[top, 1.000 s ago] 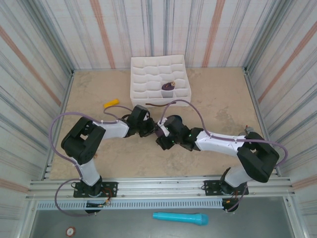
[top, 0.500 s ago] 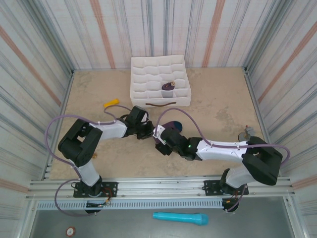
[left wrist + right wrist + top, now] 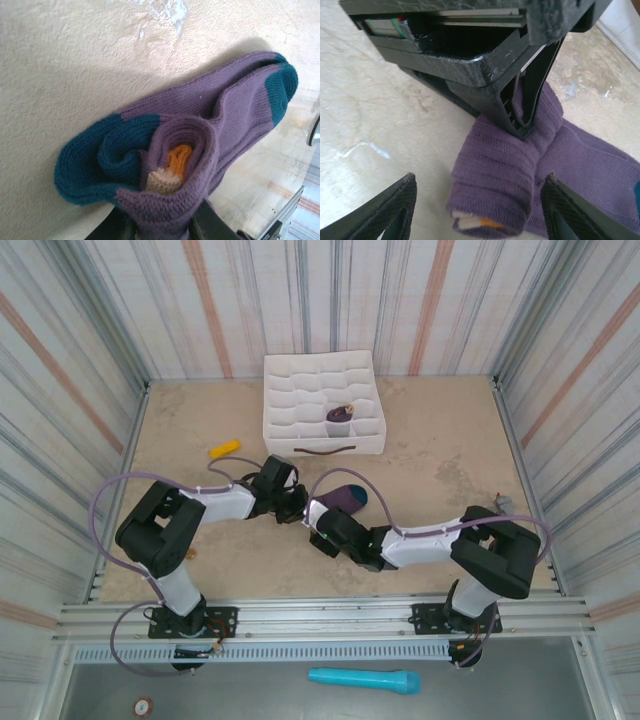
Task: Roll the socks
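Observation:
The purple socks (image 3: pixel 220 107) lie together on the beige table, one end wound into a roll (image 3: pixel 175 175) with orange cuff and a cream edge at its core. Teal toe (image 3: pixel 280 90) points away; teal heel (image 3: pixel 95 160) bulges beside the roll. My left gripper (image 3: pixel 160 227) is shut on the roll from below. In the right wrist view the roll (image 3: pixel 495 180) sits between the spread fingers (image 3: pixel 390 212) of my right gripper (image 3: pixel 480 210), which is open and not touching it. From above, the left gripper (image 3: pixel 296 506) and right gripper (image 3: pixel 318 516) meet at the socks (image 3: pixel 345 498).
A white divided box (image 3: pixel 325 448) stands at the back centre with a rolled sock (image 3: pixel 339 420) in one cell. A yellow marker-like object (image 3: pixel 223 449) lies left of it. Striped walls close the table on three sides.
My right arm has swung left and drawn in, bringing its gripper up against the roll, and its fingers have narrowed. The left gripper has kept its grip and barely shifted.

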Tool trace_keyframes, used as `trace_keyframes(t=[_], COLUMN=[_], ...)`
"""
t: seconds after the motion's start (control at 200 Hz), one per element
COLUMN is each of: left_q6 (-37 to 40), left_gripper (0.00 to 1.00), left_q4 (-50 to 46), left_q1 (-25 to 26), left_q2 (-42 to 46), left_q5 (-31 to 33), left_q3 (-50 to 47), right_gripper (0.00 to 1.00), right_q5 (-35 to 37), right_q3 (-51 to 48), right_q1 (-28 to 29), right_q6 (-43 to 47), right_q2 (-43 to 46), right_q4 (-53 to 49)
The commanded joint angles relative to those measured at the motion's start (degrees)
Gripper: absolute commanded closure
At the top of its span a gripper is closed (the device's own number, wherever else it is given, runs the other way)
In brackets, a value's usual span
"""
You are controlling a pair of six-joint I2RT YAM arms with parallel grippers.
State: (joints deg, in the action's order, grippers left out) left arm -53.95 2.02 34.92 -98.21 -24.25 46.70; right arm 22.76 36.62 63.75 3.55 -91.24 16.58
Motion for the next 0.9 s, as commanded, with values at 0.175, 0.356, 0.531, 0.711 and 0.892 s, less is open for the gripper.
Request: trace_keyframes(t=[0.175,0.356,0.531,0.711,0.892], left_q6=[-2.53,-3.42,-3.44,-4.61,-5.17], left_gripper=[0.98,0.98,0.97,0.82,0.44], left_q4=[-2.05,-1.13,-1.32,0.13,1.13], left_q1=[-0.14,-0.1,-0.08,-0.24,-0.29], left_q2=[1.17,0.99,0.92,1.47,2.95], left_q5=[-0.13,-0.44,-0.55,-0.76,-0.5], left_q3=[-2.73,-3.16,-3.02,-3.85,-4.55], right_gripper=[0.43,0.59,0.83,1.0,1.0], right_q5=[5.75,6.73,5.66,1.81,-5.67], right_q3=[-0.75,-1.64,-1.89,-2.67,-5.33], right_q1=[0.36,0.0,-0.53,-2.4,-6.44], right_q6=[-0.32,-1.91,-3.02,-4.44,-7.47], right_q2=[-5.85,-7.72,-8.53,-8.64,-8.07], right_q4=[5.46,6.7,7.24,7.65,9.14])
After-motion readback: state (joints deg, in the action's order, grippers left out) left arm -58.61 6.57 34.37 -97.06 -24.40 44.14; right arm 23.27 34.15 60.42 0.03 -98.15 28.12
